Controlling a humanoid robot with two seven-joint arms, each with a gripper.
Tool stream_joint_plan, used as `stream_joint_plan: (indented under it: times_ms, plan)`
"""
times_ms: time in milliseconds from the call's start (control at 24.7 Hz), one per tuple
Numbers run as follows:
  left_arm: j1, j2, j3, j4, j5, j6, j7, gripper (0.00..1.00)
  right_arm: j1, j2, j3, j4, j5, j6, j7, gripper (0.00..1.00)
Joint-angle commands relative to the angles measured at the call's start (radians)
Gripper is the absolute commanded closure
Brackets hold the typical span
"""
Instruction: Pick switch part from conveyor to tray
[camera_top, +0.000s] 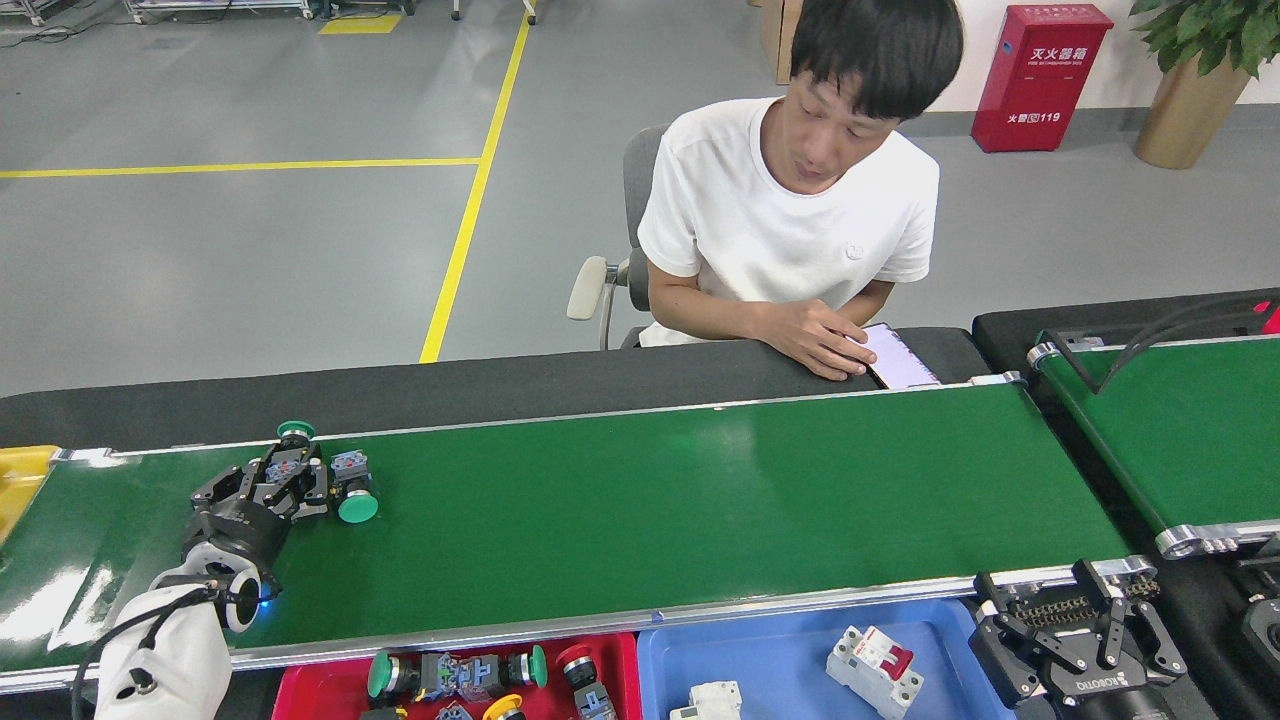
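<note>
Two green-capped switch parts lie on the dark-green conveyor (700, 500) near its left end. My left gripper (285, 475) reaches over the belt from the lower left and is shut on the switch part (290, 452), whose green cap points to the far rail. The other switch part (352, 495) lies just right of the fingers, touching or nearly touching them. A red tray (325, 690) below the near rail holds several switch parts. My right gripper (1040, 600) stands open at the lower right, off the belt, holding nothing.
A blue tray (760, 660) with white circuit breakers sits beside the red one. A yellow tray (20, 480) shows at the left edge. A second green belt (1190, 430) runs at the right. A person sits behind the conveyor, a hand (815, 345) on a phone.
</note>
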Motion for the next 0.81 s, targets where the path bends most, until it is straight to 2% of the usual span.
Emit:
stream_joint_plan:
  times_ms: [0,243,364,485,647,687,728,768]
  plan:
    - [0.065,0.011,0.007,-0.142,0.011,-0.018,0.009,0.98,-0.008,-0.001,-0.014,-0.009,-0.003,-0.003,-0.007,0.0]
    - [0.415,-0.003,0.008,-0.612,0.013,-0.021,0.009,0.97,-0.005,-0.001,-0.027,-0.006,-0.003,-0.003,-0.007,0.0]
    - [0.572,-0.008,-0.01,-0.804,0.01,-0.035,0.017,0.97,-0.002,-0.001,-0.034,-0.002,-0.003,-0.003,-0.007,0.0]
    - [0.7,-0.005,-0.098,-0.925,-0.041,-0.045,0.058,0.97,0.001,-0.001,-0.034,-0.002,-0.003,-0.003,-0.007,0.0]
    - [0.748,0.014,-0.237,-0.927,-0.148,-0.047,0.124,0.93,0.012,0.001,-0.06,-0.002,-0.003,-0.003,-0.007,0.0]
    - [0.756,0.017,-0.248,-0.927,-0.165,-0.047,0.125,0.87,0.013,0.001,-0.062,-0.002,-0.003,-0.003,-0.007,0.0]
    - [0.757,0.017,-0.248,-0.927,-0.171,-0.047,0.125,0.77,0.013,0.001,-0.062,-0.002,-0.003,-0.003,-0.007,0.0]
    - [0.757,0.003,-0.243,-0.927,-0.173,-0.045,0.125,0.52,0.015,0.001,-0.062,-0.002,-0.003,-0.003,-0.007,0.0]
